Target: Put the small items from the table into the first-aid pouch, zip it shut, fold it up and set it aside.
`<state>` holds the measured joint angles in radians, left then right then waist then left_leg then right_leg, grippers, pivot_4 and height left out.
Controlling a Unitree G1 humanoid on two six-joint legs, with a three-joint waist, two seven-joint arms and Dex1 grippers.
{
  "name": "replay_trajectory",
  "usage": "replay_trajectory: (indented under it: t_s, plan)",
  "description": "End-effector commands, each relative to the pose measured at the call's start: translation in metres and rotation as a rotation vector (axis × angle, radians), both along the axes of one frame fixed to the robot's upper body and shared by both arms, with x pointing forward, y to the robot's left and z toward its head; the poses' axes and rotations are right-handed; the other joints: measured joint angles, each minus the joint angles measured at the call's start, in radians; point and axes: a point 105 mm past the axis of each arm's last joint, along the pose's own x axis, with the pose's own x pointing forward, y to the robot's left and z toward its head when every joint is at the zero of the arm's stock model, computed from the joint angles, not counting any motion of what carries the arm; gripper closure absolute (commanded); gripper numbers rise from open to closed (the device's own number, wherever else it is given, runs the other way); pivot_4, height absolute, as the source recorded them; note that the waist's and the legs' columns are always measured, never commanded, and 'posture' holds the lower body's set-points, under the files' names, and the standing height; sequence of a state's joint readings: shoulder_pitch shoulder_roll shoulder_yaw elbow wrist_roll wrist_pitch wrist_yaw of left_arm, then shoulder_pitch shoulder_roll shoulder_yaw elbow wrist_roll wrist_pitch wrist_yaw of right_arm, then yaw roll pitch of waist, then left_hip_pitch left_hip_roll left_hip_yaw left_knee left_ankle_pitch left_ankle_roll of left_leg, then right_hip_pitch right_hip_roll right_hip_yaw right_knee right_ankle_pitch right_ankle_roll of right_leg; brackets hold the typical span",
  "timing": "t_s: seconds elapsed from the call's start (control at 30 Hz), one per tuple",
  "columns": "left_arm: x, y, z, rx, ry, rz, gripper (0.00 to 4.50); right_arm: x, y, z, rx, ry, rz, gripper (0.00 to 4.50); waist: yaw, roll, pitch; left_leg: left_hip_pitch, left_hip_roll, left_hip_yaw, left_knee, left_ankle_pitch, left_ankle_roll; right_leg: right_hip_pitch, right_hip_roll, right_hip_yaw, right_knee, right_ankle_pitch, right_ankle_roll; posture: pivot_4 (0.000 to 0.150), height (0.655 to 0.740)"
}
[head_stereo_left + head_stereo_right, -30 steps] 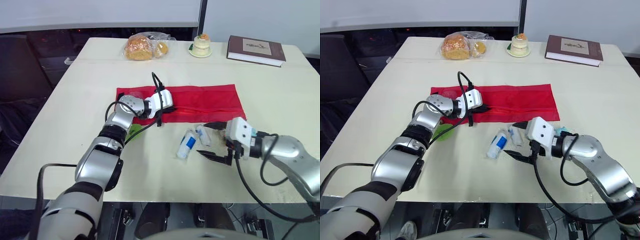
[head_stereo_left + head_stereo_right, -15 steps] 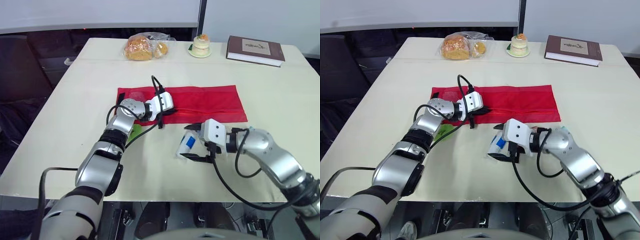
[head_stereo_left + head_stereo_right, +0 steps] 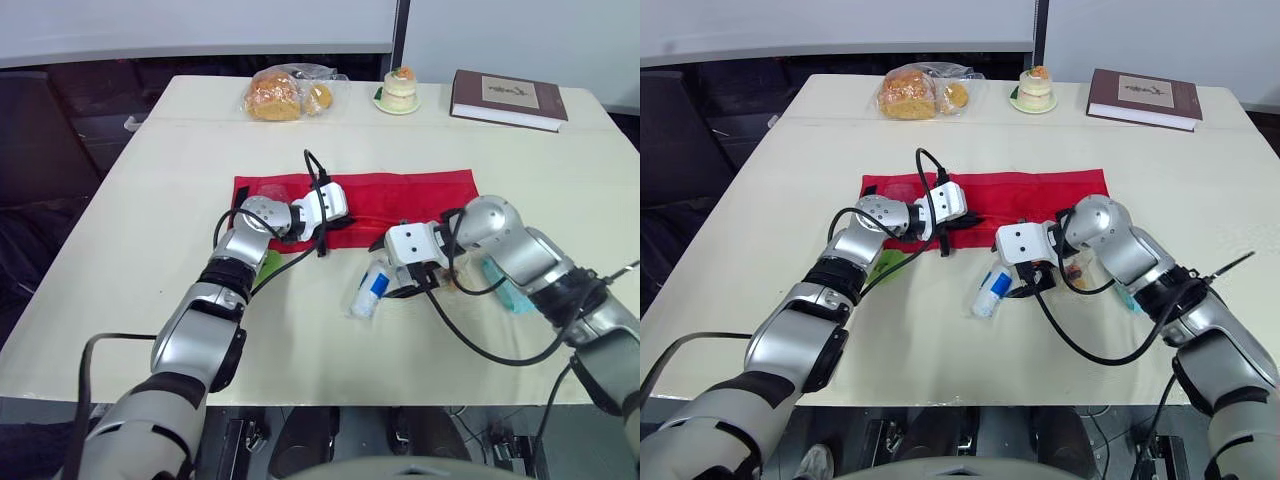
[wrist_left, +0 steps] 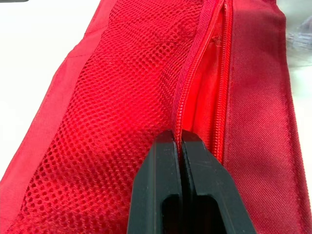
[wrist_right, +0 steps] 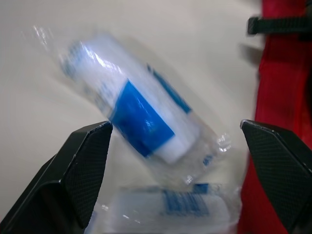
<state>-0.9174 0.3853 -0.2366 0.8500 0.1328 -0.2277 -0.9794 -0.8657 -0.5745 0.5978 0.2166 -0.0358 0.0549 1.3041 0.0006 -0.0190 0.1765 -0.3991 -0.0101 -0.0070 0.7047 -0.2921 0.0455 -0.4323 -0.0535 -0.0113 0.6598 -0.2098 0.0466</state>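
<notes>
Firmly closed, the left fingers (image 4: 176, 146) pinch the zip edge of the mesh panel on one flat red fabric pouch (image 3: 420, 200), whose zip stands parted beside them. The right fingers (image 5: 80, 168) are spread wide, one on either side of a clear-wrapped white roll with a blue label (image 5: 141, 122) without touching it. A second wrapped white roll with blue print (image 5: 168, 209) lies just beside the first, making two rolls. Both sit on the counter just in front of the pouch's near edge. One small green packet (image 3: 268, 263) peeks out under the left arm, near the pouch's left end. One pale teal packet (image 3: 505, 290) lies beside the right arm. The pouch lies unfolded across the middle of the pale cream counter (image 3: 140, 220). Along the far edge stand one clear bag of bread rolls (image 3: 285, 95), one small white cake on a plate (image 3: 400, 90) and one dark maroon hardback book (image 3: 508, 98), all well apart from the pouch. Behind the counter is a white wall with a dark upright post (image 3: 401, 35), and dark floor shows on the left.
</notes>
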Motion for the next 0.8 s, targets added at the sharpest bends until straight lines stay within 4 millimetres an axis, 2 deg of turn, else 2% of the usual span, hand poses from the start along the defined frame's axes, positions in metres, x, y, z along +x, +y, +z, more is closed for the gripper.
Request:
replay_trajectory:
  t_s: [0.03, 0.1, 0.17, 0.23, 0.27, 0.37, 0.4, 0.63, 0.8]
  plan:
    - [0.001, -0.001, 0.014, -0.026, -0.046, -0.002, 4.48, 0.002, 0.003, 0.004, -0.018, -0.035, 0.061, 0.25, -0.001, 0.000, 0.000, 0.000, 0.000, 0.000, 0.000, 0.000, 0.000, 0.000, 0.000, 0.000, 0.000, 0.000, 0.000, 0.150, 0.7289]
    - [0.002, 0.001, 0.014, -0.028, -0.049, 0.006, 4.50, 0.003, 0.004, 0.002, -0.031, -0.030, 0.084, 0.73, -0.005, 0.000, 0.000, 0.000, 0.000, 0.000, 0.000, 0.000, -0.001, 0.000, 0.000, 0.000, 0.000, 0.000, 0.000, 0.150, 0.7289]
    - [0.002, 0.002, 0.014, -0.028, -0.051, 0.011, 4.50, 0.000, 0.004, -0.001, -0.036, -0.011, 0.099, 1.58, -0.007, 0.000, 0.000, 0.000, 0.000, 0.000, 0.000, 0.000, -0.001, 0.000, 0.000, 0.000, 0.001, 0.000, 0.000, 0.150, 0.7289]
    - [0.002, 0.002, 0.014, -0.028, -0.051, 0.011, 4.50, -0.003, 0.004, -0.003, -0.029, 0.007, 0.105, 2.66, -0.009, 0.000, 0.000, 0.000, 0.000, 0.000, 0.000, 0.001, -0.001, 0.000, 0.000, 0.000, 0.001, 0.000, 0.000, 0.150, 0.7289]
    - [0.002, 0.002, 0.014, -0.028, -0.051, 0.012, 4.50, -0.005, 0.005, -0.003, -0.021, 0.017, 0.106, 2.85, -0.010, 0.000, 0.000, 0.000, 0.000, 0.000, 0.000, 0.001, -0.001, 0.000, 0.000, 0.000, 0.001, 0.000, 0.000, 0.150, 0.7289]
    - [0.001, 0.002, 0.013, -0.027, -0.050, 0.009, 4.50, -0.010, 0.007, -0.003, 0.004, 0.037, 0.106, 4.32, -0.010, 0.000, 0.000, 0.000, 0.000, 0.000, 0.000, 0.001, -0.001, 0.000, -0.001, 0.000, 0.001, 0.000, 0.000, 0.150, 0.7289]
    - [0.001, 0.001, 0.012, -0.026, -0.050, 0.006, 4.50, -0.012, 0.007, -0.001, 0.038, 0.054, 0.087, 4.47, -0.010, 0.000, 0.000, 0.000, 0.000, 0.000, 0.000, 0.001, -0.001, 0.000, -0.001, 0.000, 0.001, 0.000, 0.000, 0.150, 0.7289]
    - [0.001, -0.001, 0.013, -0.026, -0.049, 0.000, 4.50, -0.020, 0.004, 0.020, 0.226, 0.121, -0.084, 4.47, -0.009, 0.000, 0.000, 0.000, 0.000, 0.000, 0.000, 0.001, -0.001, -0.001, -0.001, 0.000, 0.001, 0.000, 0.000, 0.150, 0.7289]
    - [0.001, -0.003, 0.013, -0.046, -0.038, 0.000, 4.50, -0.017, -0.009, 0.038, 0.345, 0.076, -0.276, 4.47, -0.007, 0.000, 0.000, 0.000, 0.000, -0.001, 0.000, 0.000, 0.001, -0.001, -0.002, 0.000, 0.002, 0.000, 0.000, 0.150, 0.7289]
